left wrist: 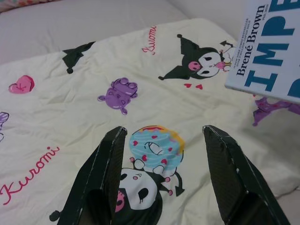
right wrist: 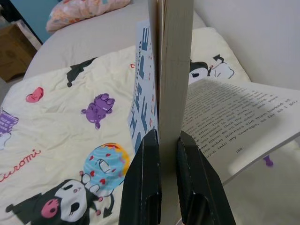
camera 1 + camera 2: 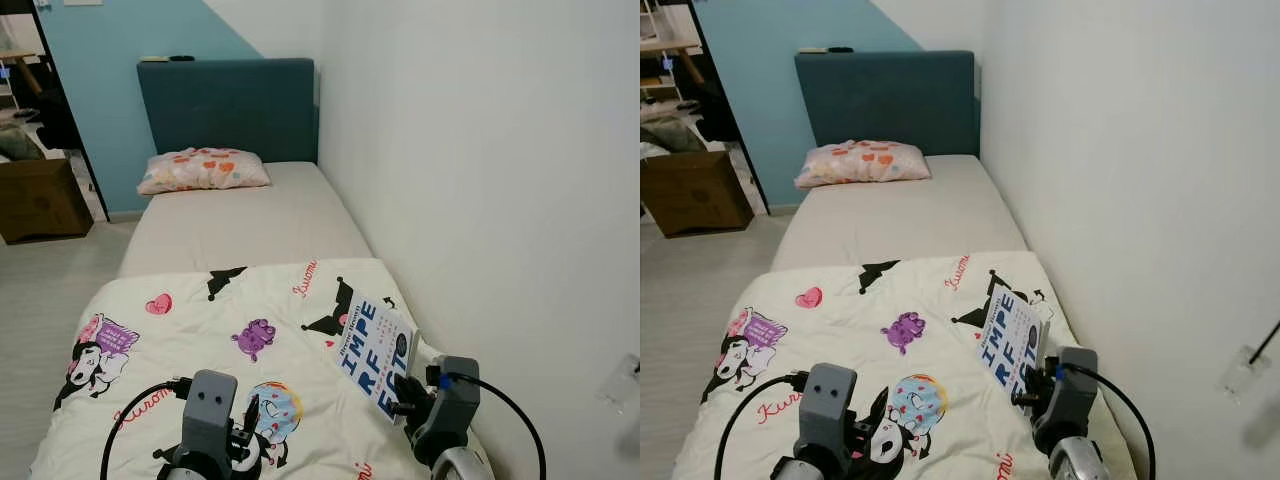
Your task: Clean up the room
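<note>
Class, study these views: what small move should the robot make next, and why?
Probably lift the book clear of the blanket and carry it off the bed. The right gripper is shut on its pages, part of which flop open, while the left gripper hangs open above the blanket.

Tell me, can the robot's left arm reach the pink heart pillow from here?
Probably not. The left gripper hangs open over the cartoon-print cream blanket, while the pink heart-patterned pillow lies far up the bed by the teal headboard.
</note>
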Controlling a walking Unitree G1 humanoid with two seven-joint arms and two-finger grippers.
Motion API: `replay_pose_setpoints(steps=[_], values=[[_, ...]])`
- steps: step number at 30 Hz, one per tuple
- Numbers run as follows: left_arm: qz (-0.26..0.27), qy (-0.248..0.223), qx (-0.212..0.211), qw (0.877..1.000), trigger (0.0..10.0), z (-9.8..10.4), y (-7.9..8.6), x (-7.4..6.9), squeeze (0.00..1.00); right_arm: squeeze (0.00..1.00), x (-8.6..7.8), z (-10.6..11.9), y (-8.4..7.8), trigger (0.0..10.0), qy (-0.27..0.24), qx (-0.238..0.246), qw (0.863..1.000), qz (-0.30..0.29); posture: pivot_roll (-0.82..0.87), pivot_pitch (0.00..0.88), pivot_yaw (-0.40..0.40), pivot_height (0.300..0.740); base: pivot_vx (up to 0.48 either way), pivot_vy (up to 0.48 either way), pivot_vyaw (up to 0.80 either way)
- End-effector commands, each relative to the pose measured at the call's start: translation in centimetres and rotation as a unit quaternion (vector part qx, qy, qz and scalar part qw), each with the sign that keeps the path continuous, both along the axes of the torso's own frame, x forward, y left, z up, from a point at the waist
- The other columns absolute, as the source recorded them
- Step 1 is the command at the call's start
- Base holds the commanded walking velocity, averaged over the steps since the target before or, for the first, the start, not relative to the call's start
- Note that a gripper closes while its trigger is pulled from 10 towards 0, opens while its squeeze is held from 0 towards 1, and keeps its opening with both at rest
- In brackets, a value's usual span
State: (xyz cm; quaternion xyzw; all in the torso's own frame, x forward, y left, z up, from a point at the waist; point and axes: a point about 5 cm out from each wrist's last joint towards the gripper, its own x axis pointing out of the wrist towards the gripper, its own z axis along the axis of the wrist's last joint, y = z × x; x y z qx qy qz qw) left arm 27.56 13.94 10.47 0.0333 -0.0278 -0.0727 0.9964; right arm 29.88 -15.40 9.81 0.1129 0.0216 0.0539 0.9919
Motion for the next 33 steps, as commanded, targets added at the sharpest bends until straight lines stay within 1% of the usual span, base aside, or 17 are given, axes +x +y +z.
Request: replay_pose_setpoints(steps=[1, 9, 22, 25, 29, 32, 33], values=[[0.005, 0.014, 0.003, 1.0, 10.0, -0.8, 0.17, -0.44, 0.0, 0.0, -0.16, 0.16, 0.02, 10.0, -0.008, 0.012, 1.0, 0.0, 0.02, 0.136, -0.016, 0.74, 0.0, 0.0, 0.0], [0.007, 0.015, 0.004, 1.0, 10.0, -0.87, 0.21, -0.44, 0.0, 0.0, -0.34, -0.45, 0.19, 10.0, 0.006, 0.002, 1.0, 0.009, 0.02, 0.135, -0.013, 0.74, 0.0, 0.0, 0.0], [0.01, 0.014, 0.008, 1.0, 10.0, -0.91, 0.21, -0.48, 0.0, 0.0, -0.3, -0.52, 0.43, 10.0, 0.008, -0.014, 1.0, 0.023, 0.02, 0.146, -0.019, 0.74, 0.0, 0.0, 0.0], [0.007, 0.012, 0.013, 1.0, 10.0, -0.87, 0.12, -0.56, 0.0, 0.0, -0.31, -0.56, 0.44, 10.0, 0.01, -0.017, 0.999, 0.025, 0.02, 0.146, -0.019, 0.74, 0.0, -0.251, 0.0], [0.002, 0.007, 0.023, 1.0, 10.0, -0.71, -0.07, -0.65, 0.0, 0.0, -0.35, -0.48, 0.57, 10.0, 0.005, -0.032, 0.999, 0.032, 0.02, 0.15, -0.02, 0.74, 0.0, -0.48, 0.8], [0.005, 0.008, 0.017, 1.0, 10.0, -0.74, -0.05, -0.67, 0.0, 0.0, -0.36, -0.46, 0.6, 10.0, 0.004, -0.032, 0.999, 0.033, 0.02, 0.151, -0.02, 0.74, 0.0, -0.48, 0.8], [0.006, 0.009, 0.006, 1.0, 10.0, -0.76, -0.05, -0.67, 0.0, 0.0, -0.37, -0.47, 0.61, 10.0, 0.004, -0.029, 0.999, 0.032, 0.02, 0.151, -0.02, 0.74, 0.0, -0.24, 0.8]])
